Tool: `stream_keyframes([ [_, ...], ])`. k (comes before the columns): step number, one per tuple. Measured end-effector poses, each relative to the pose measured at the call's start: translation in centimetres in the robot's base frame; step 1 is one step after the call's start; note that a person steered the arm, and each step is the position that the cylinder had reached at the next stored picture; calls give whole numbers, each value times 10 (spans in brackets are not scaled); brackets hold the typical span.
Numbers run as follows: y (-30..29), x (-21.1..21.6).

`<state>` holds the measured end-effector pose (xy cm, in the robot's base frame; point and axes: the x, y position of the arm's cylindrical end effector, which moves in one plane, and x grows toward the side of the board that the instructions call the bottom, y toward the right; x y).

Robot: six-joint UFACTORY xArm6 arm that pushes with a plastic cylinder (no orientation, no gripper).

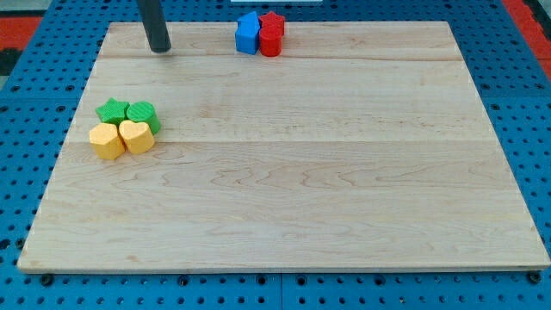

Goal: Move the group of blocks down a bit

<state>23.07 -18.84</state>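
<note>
My tip [160, 50] rests on the wooden board [293, 215] near its top left. To its right, at the board's top edge, a group stands close together: a blue block [248, 34], a red star-like block [272, 21] and a red cylinder-like block [270, 40]. The tip is about a hundred pixels left of the blue block and apart from it. At the view's left another group sits packed together: a green star [112, 110], a green block [142, 114], a yellow block [107, 141] and a yellow heart [136, 136], well below the tip.
The board lies on a blue perforated table [26, 129]. A red patch [21, 21] shows at the view's top left corner and another red patch [529, 17] at the top right.
</note>
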Motion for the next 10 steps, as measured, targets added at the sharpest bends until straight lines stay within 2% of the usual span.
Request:
stream_keyframes([
  [1, 8, -37],
  [3, 36, -38],
  [4, 100, -38],
  [5, 148, -22],
  [6, 154, 35],
  [7, 152, 60],
  [9, 130, 8],
  [10, 149, -11],
])
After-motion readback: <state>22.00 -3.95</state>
